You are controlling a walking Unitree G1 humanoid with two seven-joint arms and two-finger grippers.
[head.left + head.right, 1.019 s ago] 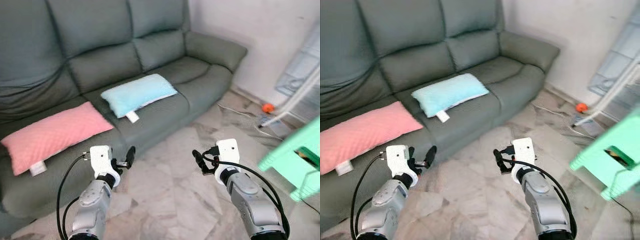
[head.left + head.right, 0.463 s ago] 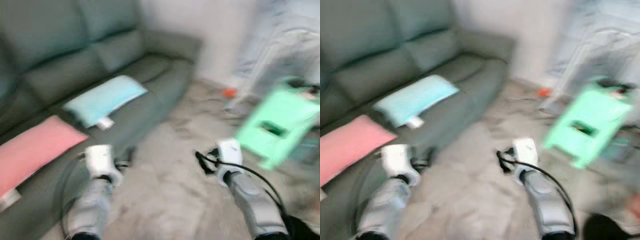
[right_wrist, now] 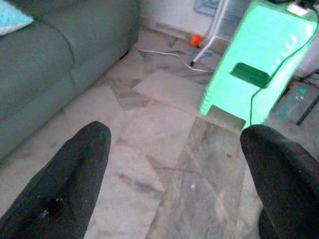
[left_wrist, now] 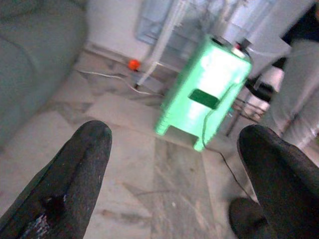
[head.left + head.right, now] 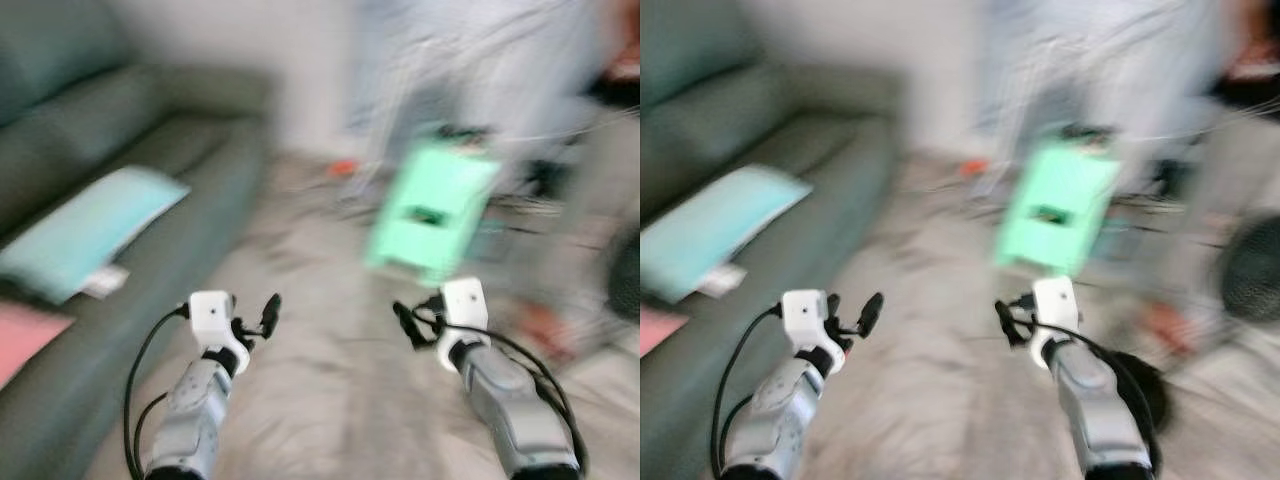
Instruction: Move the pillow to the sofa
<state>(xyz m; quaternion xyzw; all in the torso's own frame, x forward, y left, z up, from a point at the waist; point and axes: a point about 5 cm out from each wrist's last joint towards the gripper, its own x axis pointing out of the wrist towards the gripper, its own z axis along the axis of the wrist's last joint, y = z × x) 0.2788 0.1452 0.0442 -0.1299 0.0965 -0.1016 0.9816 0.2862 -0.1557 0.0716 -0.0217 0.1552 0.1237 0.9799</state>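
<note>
Light blue pillow point(image 5: 85, 228) lies on sofa point(image 5: 190, 150) at left, likely soft, light, best pinched at an edge; left end effector point(image 5: 252, 322) and right end effector point(image 5: 418, 327) spread, empty, over floor.

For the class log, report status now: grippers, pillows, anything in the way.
Left gripper and right gripper open, empty, over floor. Blue pillow on sofa; pink pillow too. Green stool ahead; view blurred.
</note>
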